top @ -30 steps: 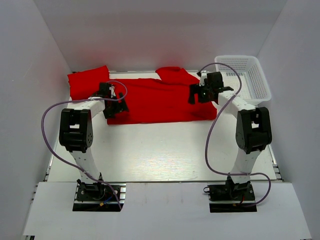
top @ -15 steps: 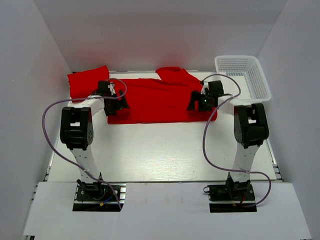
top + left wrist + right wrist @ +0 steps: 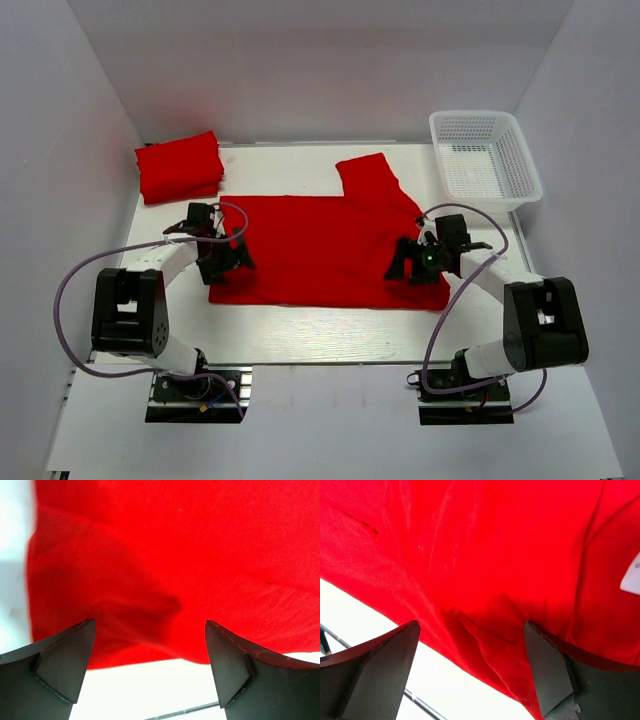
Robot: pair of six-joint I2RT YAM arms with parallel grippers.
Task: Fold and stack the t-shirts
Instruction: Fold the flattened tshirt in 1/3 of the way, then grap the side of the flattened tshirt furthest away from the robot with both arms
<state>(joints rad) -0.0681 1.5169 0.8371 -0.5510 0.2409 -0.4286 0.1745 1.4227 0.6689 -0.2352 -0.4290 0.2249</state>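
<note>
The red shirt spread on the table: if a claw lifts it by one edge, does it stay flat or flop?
Probably flops: the spread shirt lies limp, with soft creases in the right wrist view. Likely light: thin cloth. Pushed, it would probably bunch rather than slide whole.

The jaws stand wide apart over a red t-shirt [image 3: 165,555] whose edge meets the white table [image 3: 132,687].

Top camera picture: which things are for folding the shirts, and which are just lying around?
For the job: spread-out red t-shirt; folded red t-shirt at the back left; left hand and right hand, both open over the spread-out one.
Just lying about: white mesh basket at the back right, empty.
</note>
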